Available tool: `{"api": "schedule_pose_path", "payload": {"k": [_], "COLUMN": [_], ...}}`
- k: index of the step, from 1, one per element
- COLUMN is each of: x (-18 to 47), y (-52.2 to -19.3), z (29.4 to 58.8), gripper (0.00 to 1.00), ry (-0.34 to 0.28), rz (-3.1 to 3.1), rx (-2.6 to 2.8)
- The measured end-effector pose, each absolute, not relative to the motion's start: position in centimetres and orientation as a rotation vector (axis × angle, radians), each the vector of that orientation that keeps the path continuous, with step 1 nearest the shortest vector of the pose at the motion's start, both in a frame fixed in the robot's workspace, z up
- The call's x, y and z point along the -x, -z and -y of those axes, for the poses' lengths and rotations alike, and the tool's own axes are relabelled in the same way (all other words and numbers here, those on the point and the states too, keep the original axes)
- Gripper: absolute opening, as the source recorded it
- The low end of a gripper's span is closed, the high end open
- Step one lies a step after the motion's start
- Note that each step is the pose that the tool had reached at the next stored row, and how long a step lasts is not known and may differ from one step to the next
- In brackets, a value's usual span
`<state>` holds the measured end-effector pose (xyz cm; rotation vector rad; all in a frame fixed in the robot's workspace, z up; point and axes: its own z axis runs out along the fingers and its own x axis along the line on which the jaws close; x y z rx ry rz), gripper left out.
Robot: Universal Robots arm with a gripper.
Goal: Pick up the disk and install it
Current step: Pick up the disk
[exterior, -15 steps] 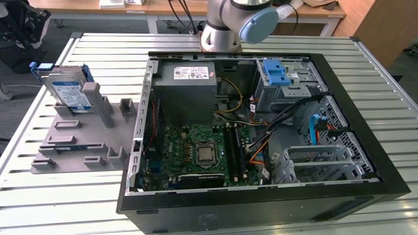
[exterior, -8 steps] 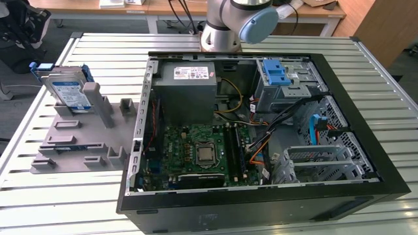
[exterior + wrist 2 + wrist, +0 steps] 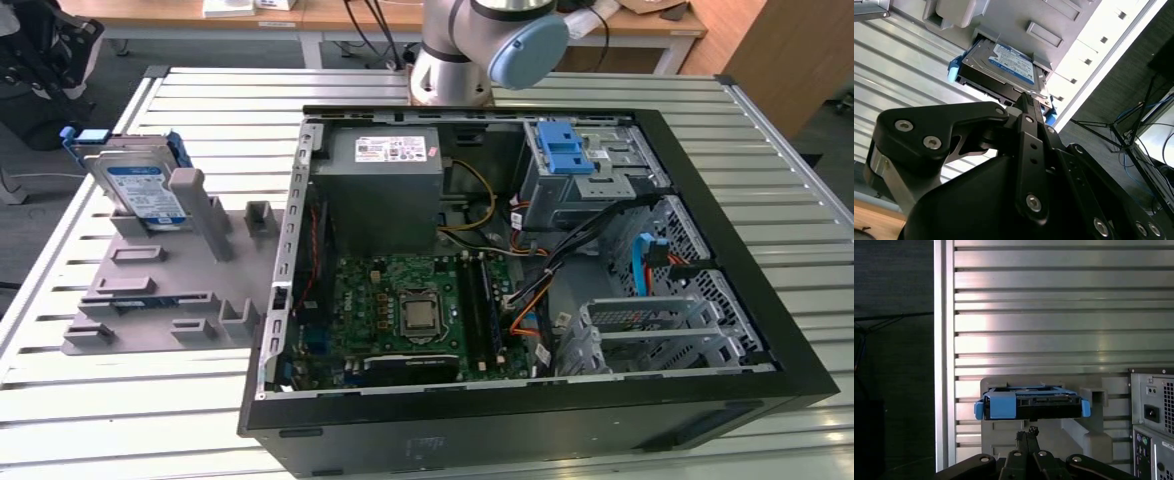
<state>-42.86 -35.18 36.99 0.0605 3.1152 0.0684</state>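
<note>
disk (image 3: 140, 188) | leaning in gray holder (image 3: 160, 290) | long axis tilted upward, handle tab (image 3: 88, 135) topmost

You have the open computer case (image 3: 534, 420) lying on the slatted desk (image 3: 160, 400). Off the case's side, toward the exterior view's left, sits a gray holder block (image 3: 160, 290), and the disk (image 3: 144, 190) stands nearly upright in that block's far end, label facing you, blue carrier around it. Inside the case you can see the gray power supply (image 3: 387, 190), the green motherboard (image 3: 414, 315) nearer you, and a blue drive bracket (image 3: 563, 148). The arm (image 3: 467, 50) rises just beyond the case.
</note>
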Motion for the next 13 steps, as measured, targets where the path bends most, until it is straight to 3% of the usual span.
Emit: {"api": "schedule_pose_path", "payload": {"k": [13], "x": [42.86], "y": [-36.99], "z": [35.18], "gripper": [0.11], "ry": [-0.069], "rz": [-3.116], "rx": [-0.047]}}
